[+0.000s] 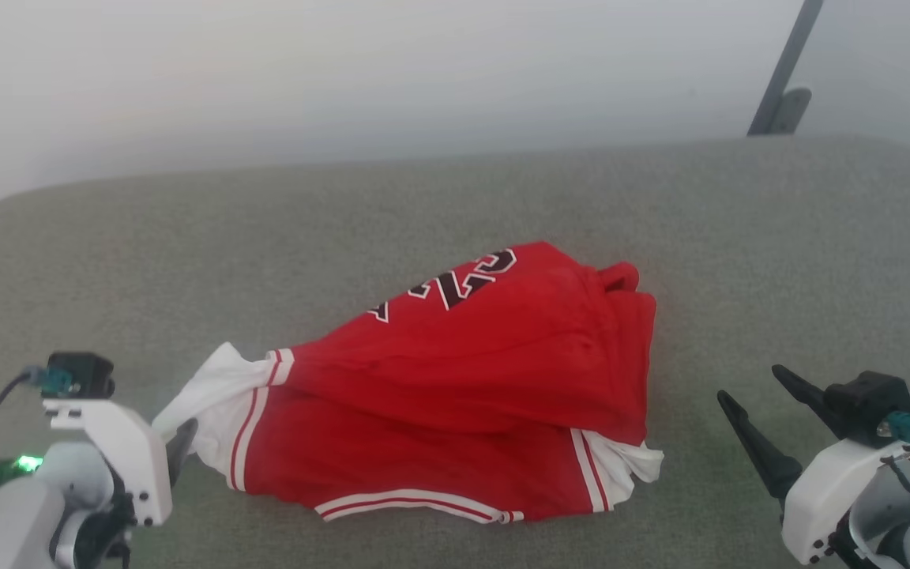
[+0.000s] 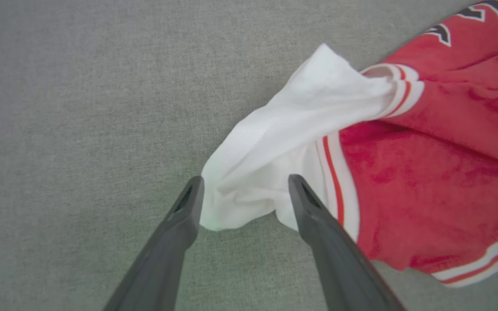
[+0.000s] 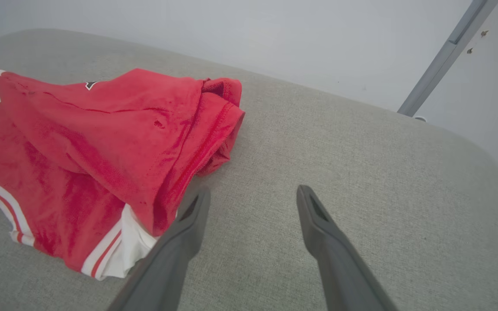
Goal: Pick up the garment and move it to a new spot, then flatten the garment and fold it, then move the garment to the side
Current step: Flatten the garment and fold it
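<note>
The left gripper (image 2: 245, 181) sits nearest, low at the robot's left, with its jaws spread wide. The white sleeve end (image 2: 275, 142) of the garment (image 1: 455, 379) lies right between its two fingers, not pinched. One finger looks to brush the edge of the cloth. The right gripper (image 1: 751, 383) is also wide open and holds nothing. It stands off to the right of the garment's bunched red hem, with bare grey surface (image 1: 186, 253) between them in the head view.

The garment lies crumpled and half folded over itself in the middle of the surface. Its long axis runs left to right across the robot's front, with the dark lettering (image 1: 455, 284) on the far side. The left arm is plainly the nearer one, so closing on that white corner looks like the natural first grip.

There is open room all round: a broad strip to the left, more to the right, and a deep band beyond the garment. Farther on, the surface ends in a rounded far edge against a pale wall (image 1: 344, 71), with a grey slanted strut (image 1: 783, 67) at the far right.
</note>
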You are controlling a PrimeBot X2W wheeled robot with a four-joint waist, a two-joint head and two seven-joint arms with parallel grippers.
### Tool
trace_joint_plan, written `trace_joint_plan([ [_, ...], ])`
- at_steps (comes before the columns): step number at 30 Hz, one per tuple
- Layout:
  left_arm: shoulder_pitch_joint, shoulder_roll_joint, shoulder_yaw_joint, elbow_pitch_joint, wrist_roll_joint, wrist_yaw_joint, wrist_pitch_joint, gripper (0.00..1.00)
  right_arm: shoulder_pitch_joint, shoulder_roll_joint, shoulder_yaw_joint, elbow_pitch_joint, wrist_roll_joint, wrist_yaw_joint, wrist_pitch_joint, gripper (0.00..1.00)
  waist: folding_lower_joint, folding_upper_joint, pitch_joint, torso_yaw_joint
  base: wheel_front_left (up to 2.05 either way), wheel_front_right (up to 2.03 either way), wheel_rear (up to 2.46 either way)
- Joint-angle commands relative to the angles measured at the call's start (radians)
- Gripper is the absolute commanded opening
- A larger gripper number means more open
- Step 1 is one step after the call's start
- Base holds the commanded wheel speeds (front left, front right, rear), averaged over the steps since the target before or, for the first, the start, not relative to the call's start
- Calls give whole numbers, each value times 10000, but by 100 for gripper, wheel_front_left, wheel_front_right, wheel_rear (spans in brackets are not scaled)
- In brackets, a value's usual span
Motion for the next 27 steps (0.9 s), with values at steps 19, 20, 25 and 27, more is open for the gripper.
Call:
trace_joint_plan([
  [19, -2445, -1089, -608, 2762, -8, -646, 890, 0, -126, -1454, 1866, -1412, 2896, -8, 2382, 100, 0, 0, 1432, 125, 0, 0, 0],
  [20, -2512, -1155, -652, 2820, 25, -687, 866, 0, -161, -1515, 1969, -1474, 2990, -8, 2531, 100, 0, 0, 1472, 177, 0, 0, 0],
  [25, -2854, -1469, -852, 3028, 129, -817, 716, 0, -485, -1668, 2276, -1460, 3242, -7, 3014, 100, 0, 0, 1658, 451, 0, 0, 0],
  [27, -2998, -1587, -935, 3072, 192, -870, 619, 0, -665, -1623, 2435, -1313, 3274, -7, 3169, 100, 0, 0, 1735, 569, 0, 0, 0],
])
